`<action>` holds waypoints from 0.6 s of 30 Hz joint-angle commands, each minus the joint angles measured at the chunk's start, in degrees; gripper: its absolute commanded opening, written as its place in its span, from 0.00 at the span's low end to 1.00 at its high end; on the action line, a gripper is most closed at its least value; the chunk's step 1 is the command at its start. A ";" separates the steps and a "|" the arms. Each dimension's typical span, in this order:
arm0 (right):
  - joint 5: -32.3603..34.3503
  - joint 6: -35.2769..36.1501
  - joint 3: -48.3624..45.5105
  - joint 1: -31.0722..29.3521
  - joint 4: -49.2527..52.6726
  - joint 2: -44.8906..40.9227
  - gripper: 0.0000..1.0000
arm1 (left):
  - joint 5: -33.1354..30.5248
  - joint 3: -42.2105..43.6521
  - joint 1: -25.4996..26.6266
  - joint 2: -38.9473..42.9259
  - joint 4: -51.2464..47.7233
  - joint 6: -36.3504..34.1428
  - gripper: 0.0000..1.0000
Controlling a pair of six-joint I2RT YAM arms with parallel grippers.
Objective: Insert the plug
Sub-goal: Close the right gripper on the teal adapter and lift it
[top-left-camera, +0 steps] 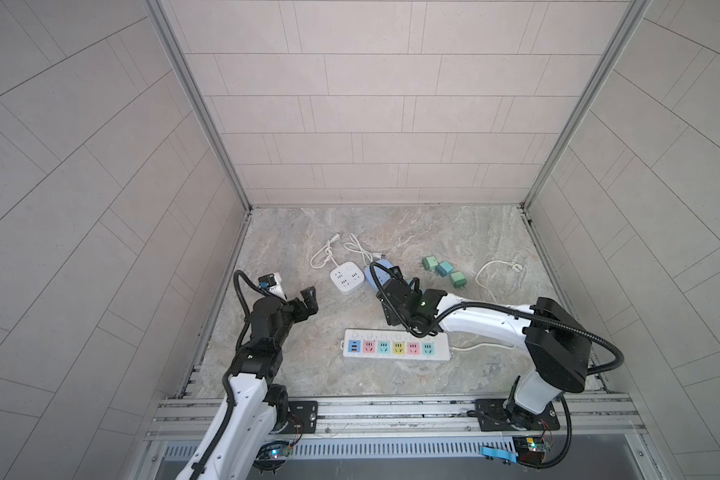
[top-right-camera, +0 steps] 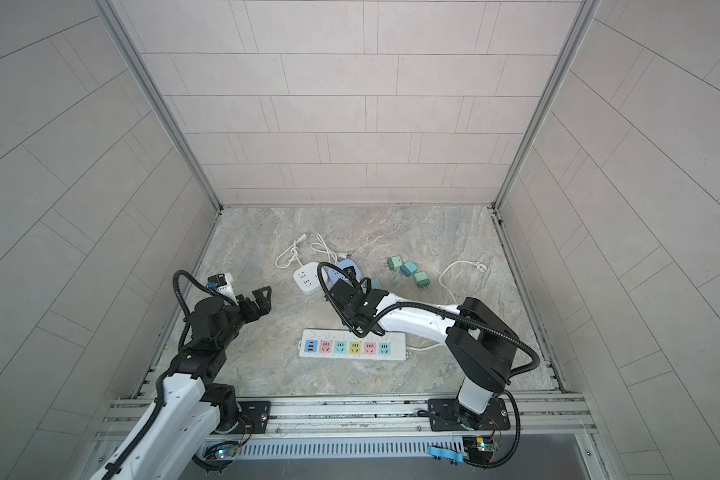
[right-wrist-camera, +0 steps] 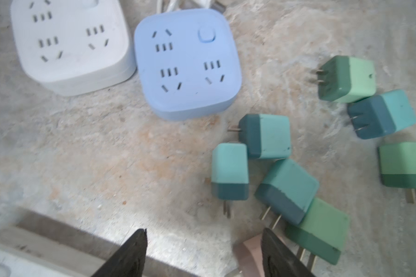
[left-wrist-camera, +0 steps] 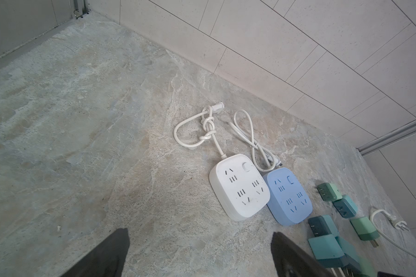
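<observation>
Marble-look tabletop (top-left-camera: 267, 374), tiled walls round it; landmark = long power strip (top-left-camera: 395, 348) at the front. Left gripper (top-left-camera: 310, 301) hangs well off the strip's left end and further back, jaws fully spread, empty. Behind the strip's left half: white socket block (top-left-camera: 347, 281), with the blue socket block (right-wrist-camera: 185, 64) just beside it. Right gripper (right-wrist-camera: 203, 239) hovers just behind the strip's back edge, between the strip and the blue block; jaws partly apart, bare table between them, nothing clamped. Pinkish piece (right-wrist-camera: 246, 251) lies on the table, partly hidden by 1 finger, can't tell what it is. Plugs lie loose behind the strip's right half: 4 bunched just past the right fingertips, nearest is the teal plug (right-wrist-camera: 229, 171), lying flat, prongs toward the gripper; 3 more plugs (top-left-camera: 444, 269) further back. All 5 coloured outlets on the strip look empty, so my read: pick stage, nothing inserted. Next needs a sidestep over the teal plug, jaws across its flat sides, close, lift, prongs down, line up with 1 outlet.
</observation>
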State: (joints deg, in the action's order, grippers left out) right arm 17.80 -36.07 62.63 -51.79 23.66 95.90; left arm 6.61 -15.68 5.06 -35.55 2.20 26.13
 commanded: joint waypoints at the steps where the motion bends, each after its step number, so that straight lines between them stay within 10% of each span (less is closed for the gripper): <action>1: -0.24 2.42 1.64 2.17 1.53 0.76 0.76 | -0.16 0.63 0.29 0.75 0.39 0.86 1.00; 18: -7.85 5.66 7.63 6.06 0.61 12.12 0.62 | -0.20 0.59 0.24 0.66 0.48 0.86 1.00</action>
State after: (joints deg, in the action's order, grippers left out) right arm 9.96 -31.22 68.73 -46.13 23.46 107.00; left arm 6.61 -15.68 5.06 -35.51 2.20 26.15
